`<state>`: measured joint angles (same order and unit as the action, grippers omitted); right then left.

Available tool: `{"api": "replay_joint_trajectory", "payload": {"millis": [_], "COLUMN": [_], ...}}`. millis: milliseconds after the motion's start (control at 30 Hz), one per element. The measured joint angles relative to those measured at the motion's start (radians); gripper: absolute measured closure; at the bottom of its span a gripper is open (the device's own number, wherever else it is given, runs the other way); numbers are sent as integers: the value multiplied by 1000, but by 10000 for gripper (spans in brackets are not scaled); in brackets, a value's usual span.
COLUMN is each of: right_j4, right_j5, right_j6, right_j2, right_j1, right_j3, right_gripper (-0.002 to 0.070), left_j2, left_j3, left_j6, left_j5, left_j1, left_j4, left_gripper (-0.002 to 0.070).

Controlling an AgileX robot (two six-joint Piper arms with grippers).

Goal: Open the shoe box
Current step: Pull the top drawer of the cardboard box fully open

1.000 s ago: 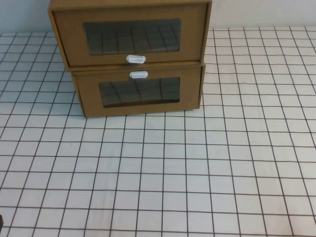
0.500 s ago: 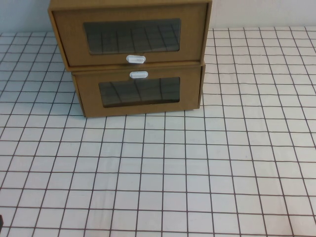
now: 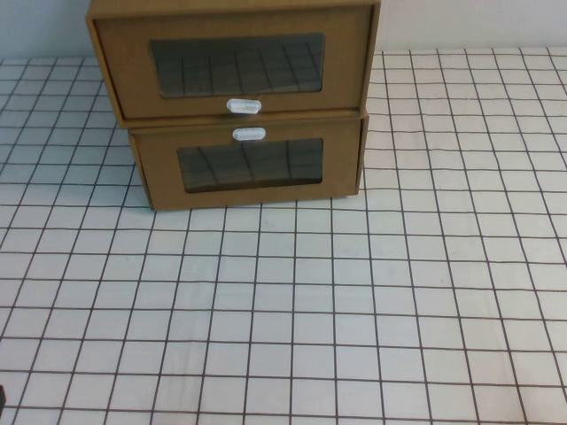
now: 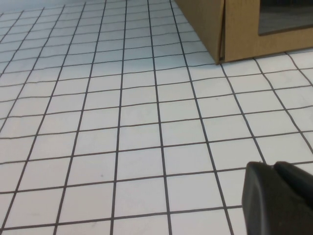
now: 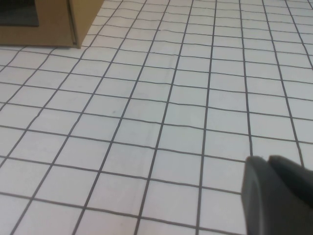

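Note:
Two brown cardboard shoe boxes stand stacked at the back of the table, both closed. The upper box (image 3: 235,57) has a dark window and a white handle (image 3: 244,106); the lower box (image 3: 248,164) has its own white handle (image 3: 249,135). A corner of the lower box shows in the left wrist view (image 4: 244,29) and in the right wrist view (image 5: 49,22). My left gripper (image 4: 272,166) is shut with nothing in it, low over the cloth, well short of the boxes. My right gripper (image 5: 268,160) is likewise shut and empty, also far from the boxes. Neither arm shows in the high view.
A white cloth with a dark grid (image 3: 354,310) covers the whole table in front of and beside the boxes. A pale wall (image 3: 461,22) runs behind them.

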<state>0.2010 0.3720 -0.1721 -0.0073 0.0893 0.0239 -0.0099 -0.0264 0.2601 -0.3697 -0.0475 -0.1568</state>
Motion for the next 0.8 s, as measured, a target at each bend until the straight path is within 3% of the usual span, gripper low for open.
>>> {"api": "replay_joint_trajectory", "payload": {"millis": [233,500,800], "right_j4": [0,0,0], "right_j5": [0,0,0], "right_j6": [0,0,0], "right_j2": [0,0,0], "right_j1": [0,0,0], "right_j3": [0,0,0], "right_gripper": [690,689,690], "left_j2": [0,0,0], "left_j3": [0,0,0], "left_j6": [-8,-87,-82], "left_j5": [18,207,320], "left_j1": [0,0,0], "left_j4": [-47,-476,-580], "left_gripper": [677,677,677]}}
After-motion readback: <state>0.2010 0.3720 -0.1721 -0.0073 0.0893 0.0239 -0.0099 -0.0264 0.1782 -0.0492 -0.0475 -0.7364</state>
